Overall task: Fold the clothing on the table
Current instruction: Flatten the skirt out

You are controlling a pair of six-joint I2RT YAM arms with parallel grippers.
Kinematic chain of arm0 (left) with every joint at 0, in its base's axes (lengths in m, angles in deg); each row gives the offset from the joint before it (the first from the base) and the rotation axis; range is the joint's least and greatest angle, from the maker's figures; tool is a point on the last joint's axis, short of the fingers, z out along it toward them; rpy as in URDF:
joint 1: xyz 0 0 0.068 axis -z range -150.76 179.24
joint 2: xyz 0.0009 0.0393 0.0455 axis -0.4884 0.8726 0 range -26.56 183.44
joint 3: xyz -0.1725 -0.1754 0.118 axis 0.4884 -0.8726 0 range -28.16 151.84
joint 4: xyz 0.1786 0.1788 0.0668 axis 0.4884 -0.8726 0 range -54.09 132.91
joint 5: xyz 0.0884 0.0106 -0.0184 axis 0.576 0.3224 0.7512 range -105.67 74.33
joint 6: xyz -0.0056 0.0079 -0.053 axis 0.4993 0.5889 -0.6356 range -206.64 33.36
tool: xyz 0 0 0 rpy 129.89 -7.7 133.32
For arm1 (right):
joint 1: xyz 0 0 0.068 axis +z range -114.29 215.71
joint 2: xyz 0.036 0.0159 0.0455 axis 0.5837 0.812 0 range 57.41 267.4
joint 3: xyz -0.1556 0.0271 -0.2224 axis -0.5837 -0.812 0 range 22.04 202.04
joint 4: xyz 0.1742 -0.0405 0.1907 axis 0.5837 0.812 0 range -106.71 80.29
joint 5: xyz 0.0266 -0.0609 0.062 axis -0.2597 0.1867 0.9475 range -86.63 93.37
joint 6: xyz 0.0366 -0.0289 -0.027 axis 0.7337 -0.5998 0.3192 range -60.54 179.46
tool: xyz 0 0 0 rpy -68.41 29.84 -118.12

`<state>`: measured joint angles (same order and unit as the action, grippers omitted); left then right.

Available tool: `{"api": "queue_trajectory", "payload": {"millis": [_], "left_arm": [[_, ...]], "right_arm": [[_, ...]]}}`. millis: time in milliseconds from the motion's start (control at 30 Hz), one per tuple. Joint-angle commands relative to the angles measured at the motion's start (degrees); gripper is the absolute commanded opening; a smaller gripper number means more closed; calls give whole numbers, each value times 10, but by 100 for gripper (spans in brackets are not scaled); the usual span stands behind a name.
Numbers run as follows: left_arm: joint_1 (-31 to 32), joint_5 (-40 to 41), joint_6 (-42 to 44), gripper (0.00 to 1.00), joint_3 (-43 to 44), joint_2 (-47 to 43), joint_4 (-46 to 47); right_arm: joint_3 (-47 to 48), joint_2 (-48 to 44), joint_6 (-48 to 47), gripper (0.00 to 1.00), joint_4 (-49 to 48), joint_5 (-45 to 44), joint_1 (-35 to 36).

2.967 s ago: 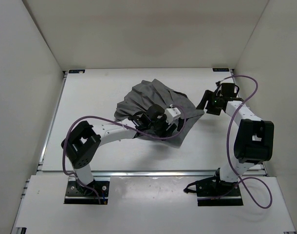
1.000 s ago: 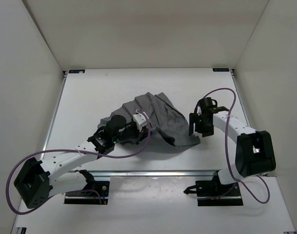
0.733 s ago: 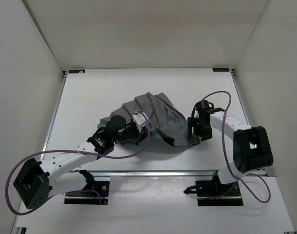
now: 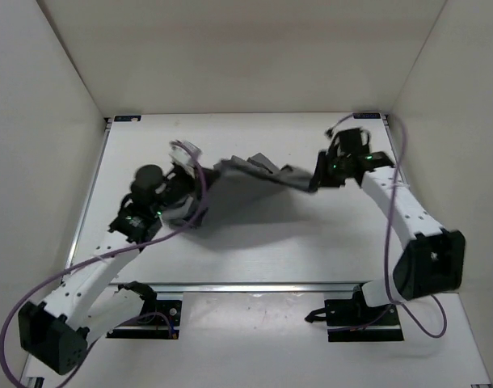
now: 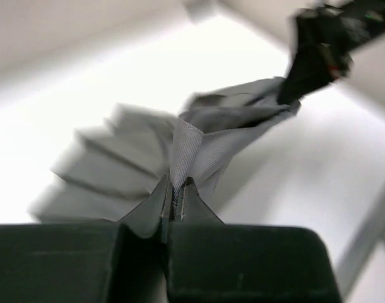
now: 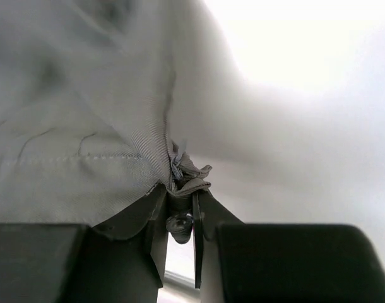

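The clothing (image 4: 250,179) hangs stretched between the two arms above the far half of the table (image 4: 254,250), lifted enough to throw a shadow on the table's middle. Its left part droops toward the table, and I cannot tell whether it touches. The left gripper (image 4: 200,171) is clenched on a narrow woven band at the clothing's edge; in the left wrist view its fingertips (image 5: 156,203) pinch the band tight, with pleats fanning out beyond. The right gripper (image 4: 315,181) is clamped on a small bunched corner of hem, squeezed between its fingers (image 6: 151,214).

The step in hand looks like spreading the clothing before it is laid flat. To do it well, I judge that both ends should sit level above the table and be drawn apart only until the pleats straighten — both pinches are thin, the right one especially, and a hard pull could slip them. The hanging edge should land first near the table's middle, with the rest eased down after it. Neither grip should let go before the fabric rests on the table

No brand, label or writing can be read in any view
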<state>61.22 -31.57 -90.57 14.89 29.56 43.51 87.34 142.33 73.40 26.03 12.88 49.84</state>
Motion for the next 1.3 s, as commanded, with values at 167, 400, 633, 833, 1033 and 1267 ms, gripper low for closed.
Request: {"api": "queue_trajectory", "payload": {"millis": [167,400,633,833,1033,1267], "left_arm": [[-78,-32,-45,0,132,-144,2],[-106,-63,-86,0,154,-195,-2],[-100,-51,-60,0,129,-115,35],[-105,-45,20,0,196,52,66],[-120,-61,97,0,365,159,9],[-111,-67,96,0,259,151,33]], "right_arm": [[169,-192,21,0,-91,276,-117],[224,-245,59,0,-103,372,-123],[198,-157,80,0,-171,396,-83],[314,-1,37,0,-144,329,-49],[558,100,0,0,-23,298,-61],[237,10,15,0,-106,299,-88]]}}
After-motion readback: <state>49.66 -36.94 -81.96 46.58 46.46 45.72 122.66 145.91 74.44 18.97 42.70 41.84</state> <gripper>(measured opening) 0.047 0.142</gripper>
